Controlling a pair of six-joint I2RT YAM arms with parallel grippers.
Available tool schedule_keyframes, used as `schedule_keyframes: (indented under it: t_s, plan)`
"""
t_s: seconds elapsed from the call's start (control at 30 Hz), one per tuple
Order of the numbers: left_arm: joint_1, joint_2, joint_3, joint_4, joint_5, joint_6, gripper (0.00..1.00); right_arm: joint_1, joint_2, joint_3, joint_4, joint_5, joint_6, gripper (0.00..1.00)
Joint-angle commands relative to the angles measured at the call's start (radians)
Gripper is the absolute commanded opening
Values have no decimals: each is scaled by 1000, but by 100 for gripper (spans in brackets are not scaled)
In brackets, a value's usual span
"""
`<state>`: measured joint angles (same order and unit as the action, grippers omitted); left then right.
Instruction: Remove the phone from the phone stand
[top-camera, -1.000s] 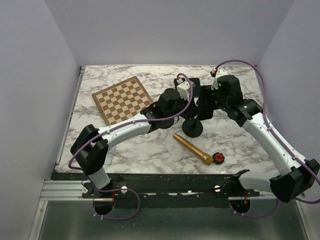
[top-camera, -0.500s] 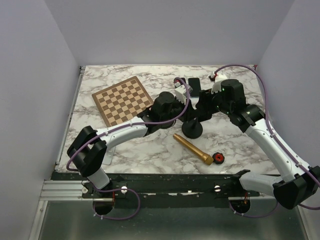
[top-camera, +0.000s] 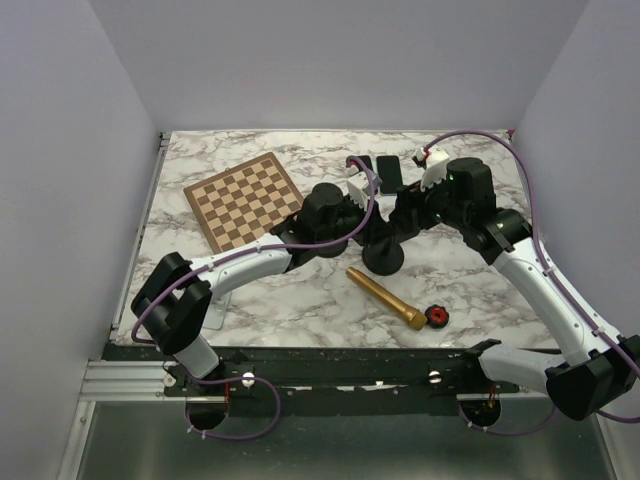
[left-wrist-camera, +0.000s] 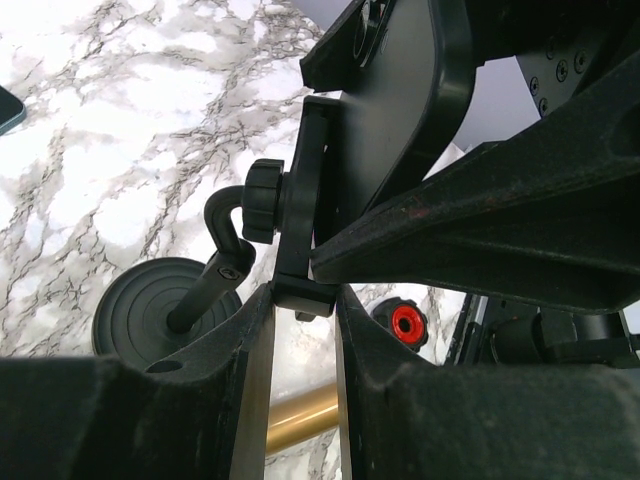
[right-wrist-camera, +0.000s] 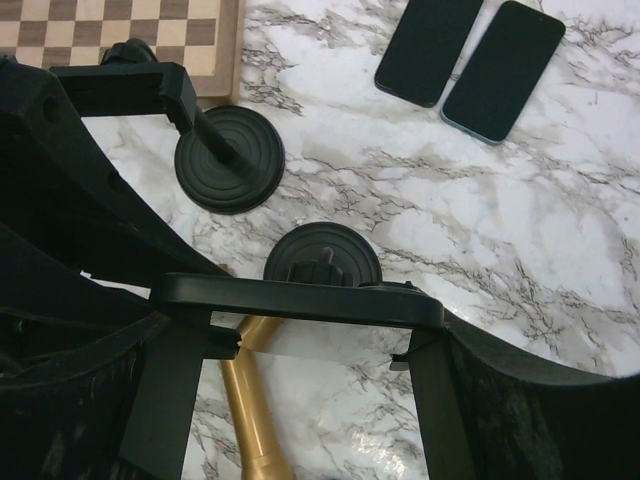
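Operator: Phone (right-wrist-camera: 300, 298) position, please?

Spotter: You have it up off the table (top-camera: 300, 300). In your right wrist view it is edge-on and lies level across the tips of your right gripper (right-wrist-camera: 305, 327). It sits straight above the round base of the phone stand (top-camera: 383, 258). In your left wrist view its flat back lies against the stand's cradle.

Operator: Grip on it?

Spotter: Your right fingers (right-wrist-camera: 180, 385) stand wide apart, one at each long side of the phone. Each side meets a fingertip, so you are clamped on it from side to side.

Operator: Left side?

Spotter: Your left gripper (left-wrist-camera: 300, 300) is nearly closed and pinches the bottom lip of the cradle between its two fingers. The stand's knob and curved neck show just left of that pinch, with the base lower left over the marble.

Operator: Surroundings?

Spotter: A second stand (right-wrist-camera: 228, 158) is just left of yours, its base close to the corner of the chessboard (top-camera: 245, 198). Farther back, a black handset (right-wrist-camera: 428, 45) and a teal-rimmed handset (right-wrist-camera: 503, 70) lie flat side by side. A brass rod (top-camera: 385, 297) lies on your side of the stand's base. A red-centred knob (top-camera: 437, 317) sits at its right end. I cannot tell whether those two touch.
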<state>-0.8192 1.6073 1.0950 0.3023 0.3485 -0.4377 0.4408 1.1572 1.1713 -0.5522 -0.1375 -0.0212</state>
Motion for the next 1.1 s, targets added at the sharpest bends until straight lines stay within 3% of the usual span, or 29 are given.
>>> schedule_keyframes:
  t_s: [0.0,0.37,0.8,1.07]
  plan:
    - [33,14,-34,-29,-10,38,0,21,-42,60,47,-269,0,1]
    - [60,54,29,-93,31,79,0,20,-50,71,-2,-400,15,1]
    - [63,64,47,-121,2,109,0,21,-102,62,16,-358,104,1]
    - [64,90,80,-153,87,168,0,20,-95,60,-17,-396,79,1]
